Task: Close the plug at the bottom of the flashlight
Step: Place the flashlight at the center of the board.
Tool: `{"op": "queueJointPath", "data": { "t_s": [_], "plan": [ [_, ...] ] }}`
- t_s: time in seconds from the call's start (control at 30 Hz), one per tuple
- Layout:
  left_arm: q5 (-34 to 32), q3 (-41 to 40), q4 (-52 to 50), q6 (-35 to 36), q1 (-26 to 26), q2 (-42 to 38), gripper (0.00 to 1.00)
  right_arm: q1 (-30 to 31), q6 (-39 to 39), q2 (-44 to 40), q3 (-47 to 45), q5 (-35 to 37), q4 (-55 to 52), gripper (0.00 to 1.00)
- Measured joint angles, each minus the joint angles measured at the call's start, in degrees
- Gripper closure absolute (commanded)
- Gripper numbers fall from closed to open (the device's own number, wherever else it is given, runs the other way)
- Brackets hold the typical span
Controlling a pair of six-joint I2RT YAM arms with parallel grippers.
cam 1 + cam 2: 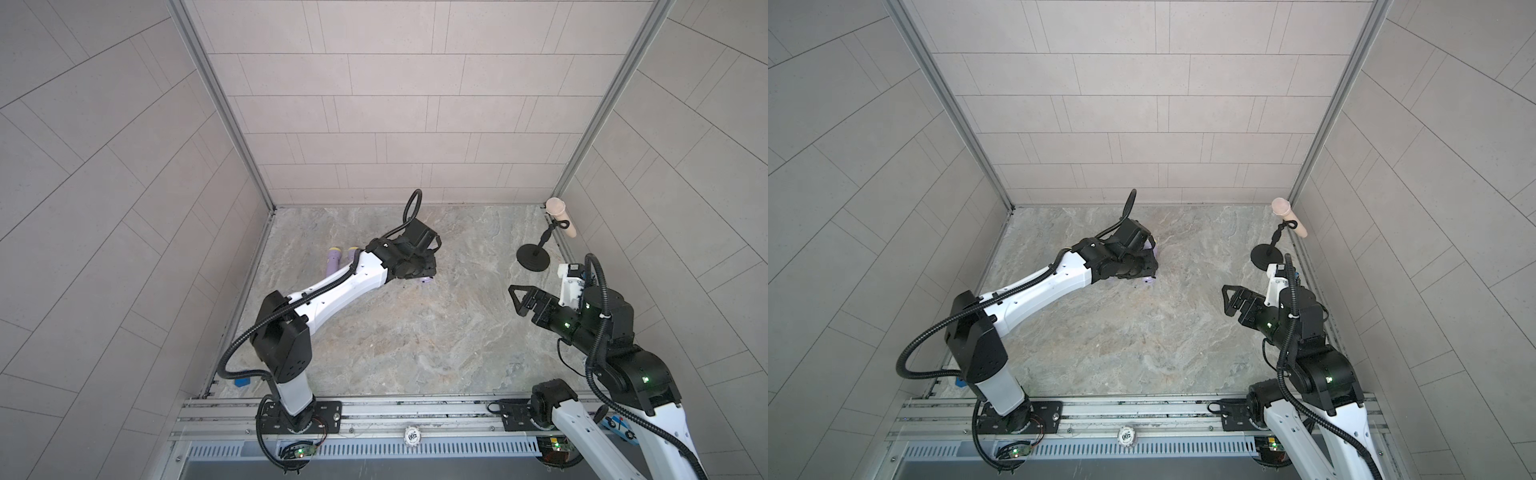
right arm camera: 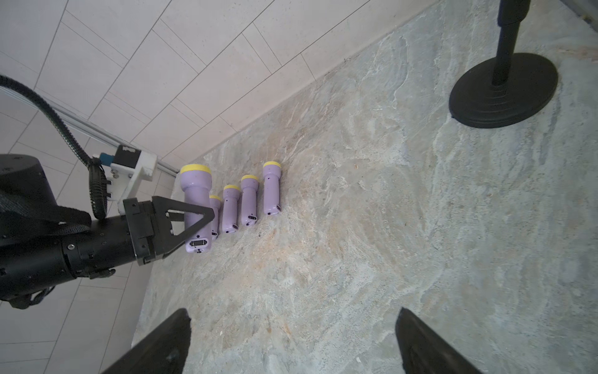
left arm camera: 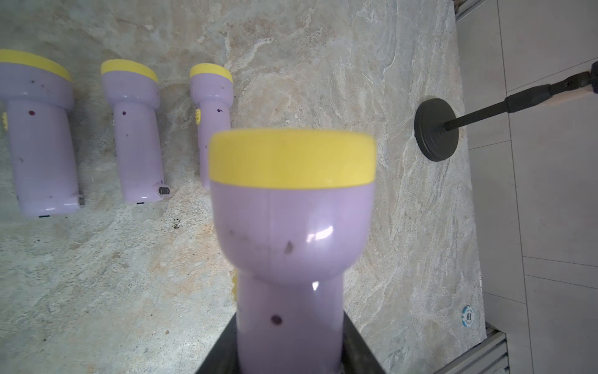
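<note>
From above, the left arm (image 1: 345,286) hid nearly all of the flashlight (image 1: 426,281). Only a lilac sliver showed beneath the wrist, toward the far side of the stone table (image 1: 415,340). The right wrist view told more. There the left gripper (image 2: 204,223) was clamped on the flashlight's barrel, and the base faced the camera with a dark oval port (image 2: 198,243); whether its plug was shut I could not tell. Four more flashlights (image 2: 249,200) lay in a row beside it, though the left wrist view caught only three. The right gripper (image 1: 515,301) hung with its fingers wide apart, near a black stand (image 1: 533,252).
</note>
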Motion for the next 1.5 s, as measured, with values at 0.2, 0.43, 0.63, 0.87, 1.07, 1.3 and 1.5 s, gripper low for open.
{"op": "queueJointPath", "data": {
  "t_s": [0.2,0.43,0.63,0.87,1.07,1.3,1.5],
  "plan": [
    [-1.2,6.4,-4.3,1.8,-1.2,4.5,1.00,0.0,-2.1,-1.1,0.7,1.1,-2.5,0.00],
    [-2.5,13.4,-8.4,3.4,-2.1,9.2,1.00,0.0,-3.1,-1.7,0.7,1.5,-3.4,0.00],
    [-2.9,17.9,-10.9,3.8,-2.7,11.8,1.00,0.0,-3.2,-2.4,0.7,1.5,-3.4,0.00],
    [-3.6,23.7,-13.9,4.7,-3.1,15.8,1.00,0.0,-3.5,-3.2,0.7,1.3,-3.4,0.00],
    [-4.6,29.1,-16.9,5.4,-3.5,20.0,1.00,0.0,-3.5,-3.8,0.7,0.8,-3.6,0.00],
    [-5.7,34.6,-19.9,6.1,-3.6,24.9,1.00,0.0,-3.5,-4.2,0.7,0.1,-3.6,0.00],
    [-6.3,37.7,-20.7,6.1,-3.6,28.5,1.00,0.0,-3.2,-5.1,0.5,-0.9,-3.5,0.00]
  ]
}}
